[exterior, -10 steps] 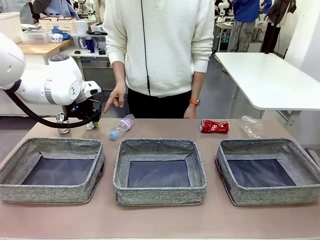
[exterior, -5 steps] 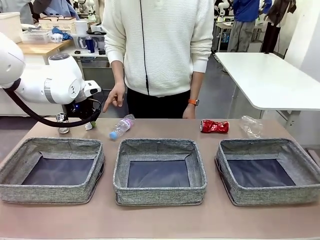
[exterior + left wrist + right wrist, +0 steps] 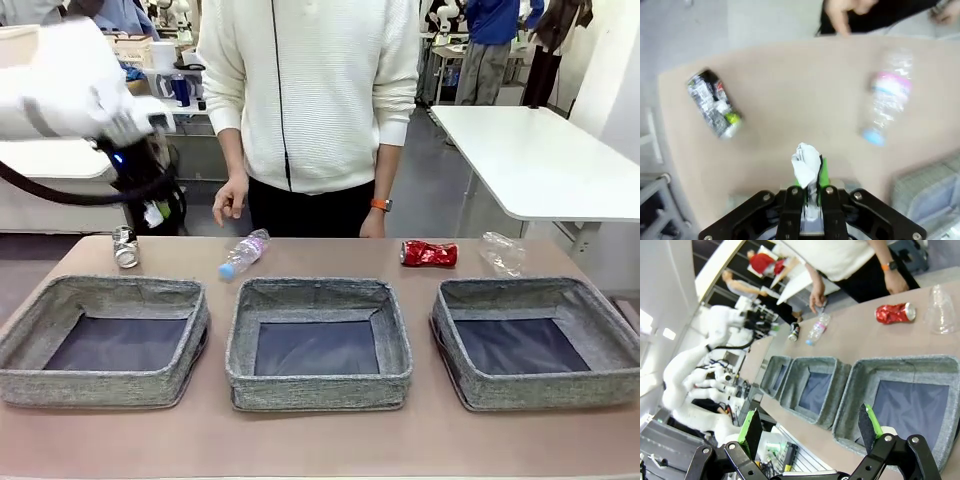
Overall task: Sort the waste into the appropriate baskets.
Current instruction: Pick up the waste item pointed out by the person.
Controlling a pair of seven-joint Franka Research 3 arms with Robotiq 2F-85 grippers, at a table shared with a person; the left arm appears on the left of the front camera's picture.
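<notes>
My left gripper (image 3: 155, 212) hangs raised above the table's far left corner, shut on a small white scrap (image 3: 807, 161) that sticks out between its green pads. Below it lie a dark drink can (image 3: 125, 247) (image 3: 715, 103) and a clear bottle with a pink label and blue cap (image 3: 243, 253) (image 3: 886, 100). A crushed red can (image 3: 429, 253) and a clear label-less bottle (image 3: 502, 252) rest at the far right. Three grey woven baskets stand in a row: left (image 3: 105, 290), middle (image 3: 318, 292), right (image 3: 535, 290). My right gripper (image 3: 810, 432) is open, raised outside the front camera's view.
A person in a white sweater stands at the far edge, one hand (image 3: 231, 198) hanging above the pink-label bottle and the other (image 3: 374, 222) by the red can. A white table (image 3: 540, 150) stands behind at the right.
My left arm has risen from the tabletop near the dark can, carrying the white scrap up and to the left. The person's hand has drawn back slightly.
</notes>
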